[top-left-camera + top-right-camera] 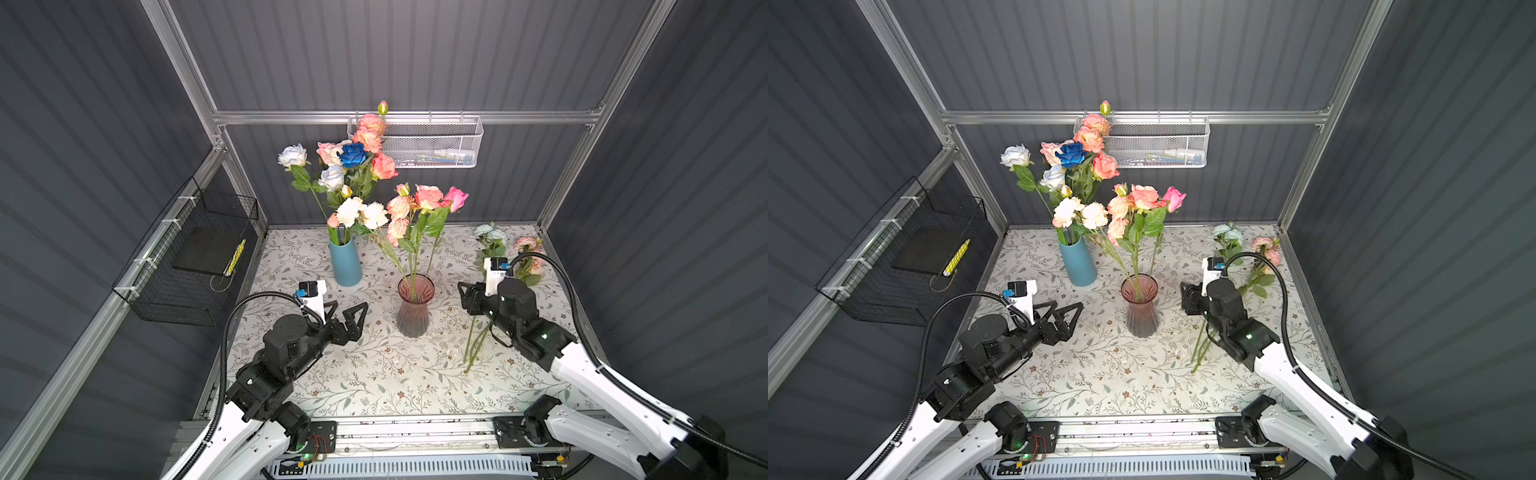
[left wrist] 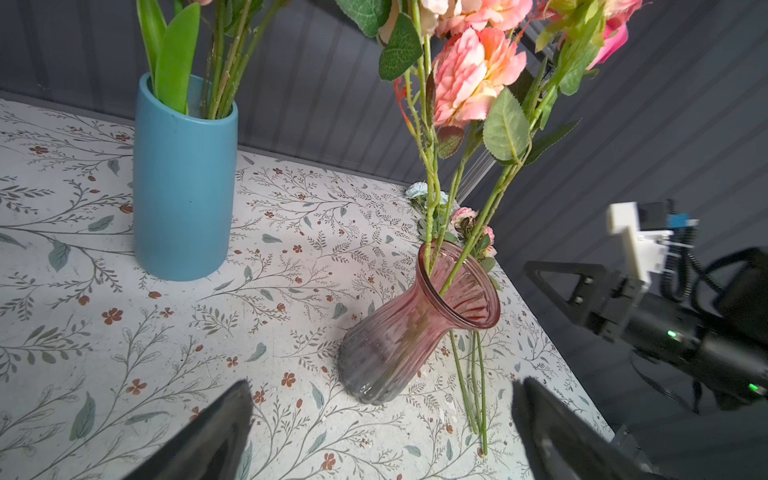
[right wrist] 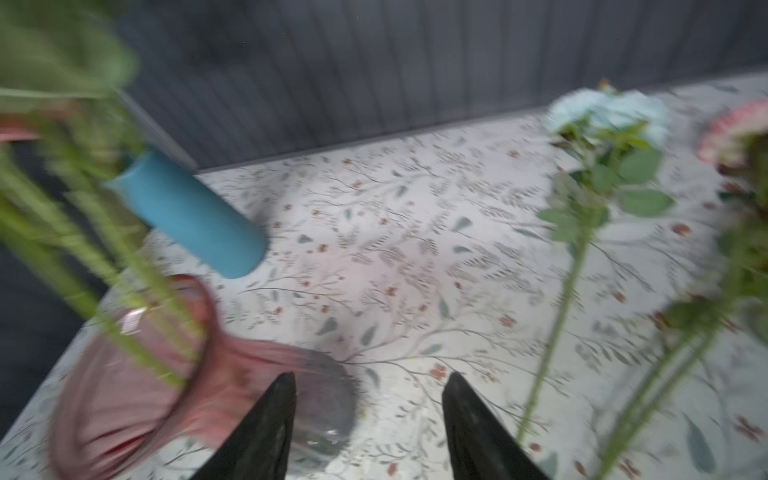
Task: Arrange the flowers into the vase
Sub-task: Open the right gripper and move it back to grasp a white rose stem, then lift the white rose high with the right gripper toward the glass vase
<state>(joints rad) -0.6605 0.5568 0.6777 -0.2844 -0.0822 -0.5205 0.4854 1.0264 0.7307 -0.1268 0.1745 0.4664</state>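
A pink glass vase (image 1: 415,305) (image 1: 1139,305) (image 2: 415,328) (image 3: 137,386) stands mid-table and holds several pink and peach flowers (image 1: 428,197) (image 2: 473,70). A blue vase (image 1: 345,259) (image 2: 183,178) behind it to the left holds more flowers (image 1: 351,156), among them a deep blue one. Pale blue and pink flowers (image 1: 492,239) (image 3: 606,116) lie flat on the table at the right, stems (image 1: 473,345) toward the front. My left gripper (image 1: 351,307) (image 1: 1068,305) (image 2: 384,386) is open, left of the pink vase. My right gripper (image 1: 469,297) (image 1: 1190,297) (image 3: 372,378) is open and empty, just right of that vase, above the lying stems.
A floral cloth covers the table (image 1: 374,374). On the back wall a white mesh basket (image 1: 432,141) hangs behind the tall blooms. A black wire basket (image 1: 187,257) is fixed to the left wall. Grey panels enclose the table on three sides.
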